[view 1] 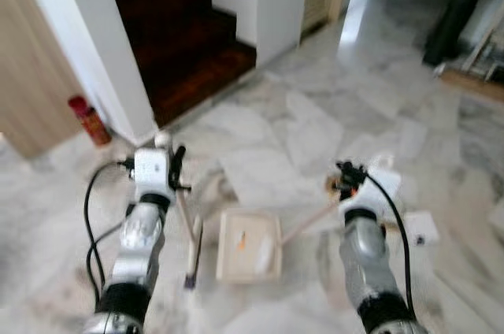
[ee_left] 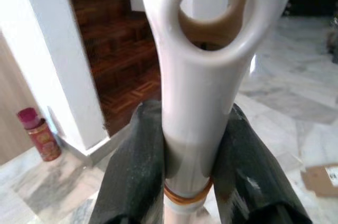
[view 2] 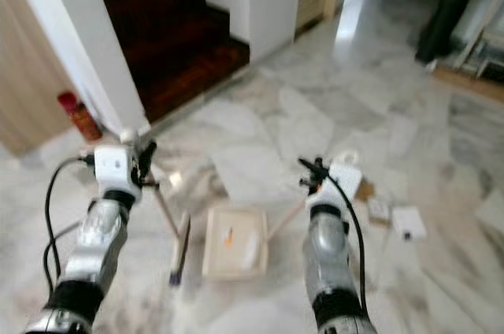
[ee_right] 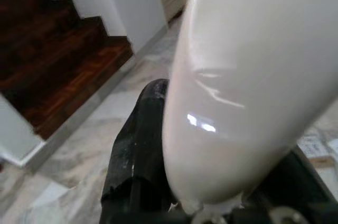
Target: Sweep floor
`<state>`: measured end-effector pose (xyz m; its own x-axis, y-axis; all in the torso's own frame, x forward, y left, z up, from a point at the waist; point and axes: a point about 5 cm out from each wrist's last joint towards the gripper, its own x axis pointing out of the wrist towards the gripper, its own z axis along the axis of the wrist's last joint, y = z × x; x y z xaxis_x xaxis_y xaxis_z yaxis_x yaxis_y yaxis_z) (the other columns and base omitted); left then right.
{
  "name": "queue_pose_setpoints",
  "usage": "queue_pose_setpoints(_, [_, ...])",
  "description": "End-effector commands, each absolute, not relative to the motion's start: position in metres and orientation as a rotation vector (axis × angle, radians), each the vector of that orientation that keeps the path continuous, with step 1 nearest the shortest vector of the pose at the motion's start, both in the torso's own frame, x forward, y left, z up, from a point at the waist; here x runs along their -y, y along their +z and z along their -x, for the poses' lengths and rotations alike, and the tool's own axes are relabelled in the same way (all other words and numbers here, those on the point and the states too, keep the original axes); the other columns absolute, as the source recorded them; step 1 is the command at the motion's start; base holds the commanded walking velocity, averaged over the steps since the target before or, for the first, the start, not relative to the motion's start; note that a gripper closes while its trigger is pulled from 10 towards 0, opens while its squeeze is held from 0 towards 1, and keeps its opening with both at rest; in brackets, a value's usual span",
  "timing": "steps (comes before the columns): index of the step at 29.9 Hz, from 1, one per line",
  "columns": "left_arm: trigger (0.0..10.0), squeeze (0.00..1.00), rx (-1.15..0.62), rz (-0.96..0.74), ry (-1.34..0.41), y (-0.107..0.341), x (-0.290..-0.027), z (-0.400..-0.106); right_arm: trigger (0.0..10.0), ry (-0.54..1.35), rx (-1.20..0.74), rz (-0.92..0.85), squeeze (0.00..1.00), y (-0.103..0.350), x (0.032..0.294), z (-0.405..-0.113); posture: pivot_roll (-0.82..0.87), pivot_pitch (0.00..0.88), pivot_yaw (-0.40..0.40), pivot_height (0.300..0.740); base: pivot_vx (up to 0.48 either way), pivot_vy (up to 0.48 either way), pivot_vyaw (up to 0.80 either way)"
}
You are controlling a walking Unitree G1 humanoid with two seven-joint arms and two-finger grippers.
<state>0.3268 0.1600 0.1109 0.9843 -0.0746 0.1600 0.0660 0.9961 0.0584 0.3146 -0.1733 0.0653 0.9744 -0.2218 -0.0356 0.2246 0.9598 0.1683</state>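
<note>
My left gripper (view 1: 175,167) is shut on the white handle of a broom (view 1: 187,228). The stick slants down to a dark head (view 1: 191,271) on the marble floor. In the left wrist view both black fingers (ee_left: 134,176) clamp the handle (ee_left: 206,92) just below its ring-shaped end. My right gripper (view 1: 346,179) is shut on the pale handle (ee_right: 248,86) of a cream dustpan (view 1: 228,259), which lies flat on the floor between my arms. Inside the pan lie a small orange scrap (view 1: 242,239) and a white scrap (view 1: 264,254).
Dark wooden stairs (view 1: 185,35) rise ahead on the left between white walls. A red can (view 1: 90,120) stands by the wall corner. White and brown paper pieces (view 1: 421,228) lie on the floor to my right. A black object (view 1: 453,23) stands at the far right.
</note>
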Motion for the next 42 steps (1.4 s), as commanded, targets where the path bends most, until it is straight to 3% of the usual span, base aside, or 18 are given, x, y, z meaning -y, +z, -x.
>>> queue_pose_setpoints(1, [10.0,0.0,0.203,-0.058,-0.064,0.1201,-0.1635,-0.3286,10.0,-0.196,0.04,-0.179,0.0,0.0785,0.1666,-0.3212,-0.02,0.0,0.017,0.74,0.0,0.322,0.0])
queue_pose_setpoints(21, [10.0,0.0,0.206,-0.062,-0.071,0.1213,-0.163,-0.3298,10.0,-0.182,0.036,-0.177,0.0,0.0776,0.1626,-0.3209,-0.02,0.0,0.021,0.74,0.0,0.322,0.0])
queue_pose_setpoints(29, [10.0,0.0,0.205,-0.067,-0.078,0.1213,-0.1632,-0.3296,10.0,-0.177,0.034,-0.183,0.0,0.077,0.1611,-0.3208,-0.02,0.0,0.022,0.74,0.0,0.321,0.65])
queue_pose_setpoints(42, [10.0,0.0,0.208,-0.066,-0.08,0.1214,-0.1626,-0.3295,10.0,-0.174,0.035,-0.194,0.0,0.0771,0.1601,-0.3215,-0.01,0.0,0.017,0.74,0.0,0.322,0.0])
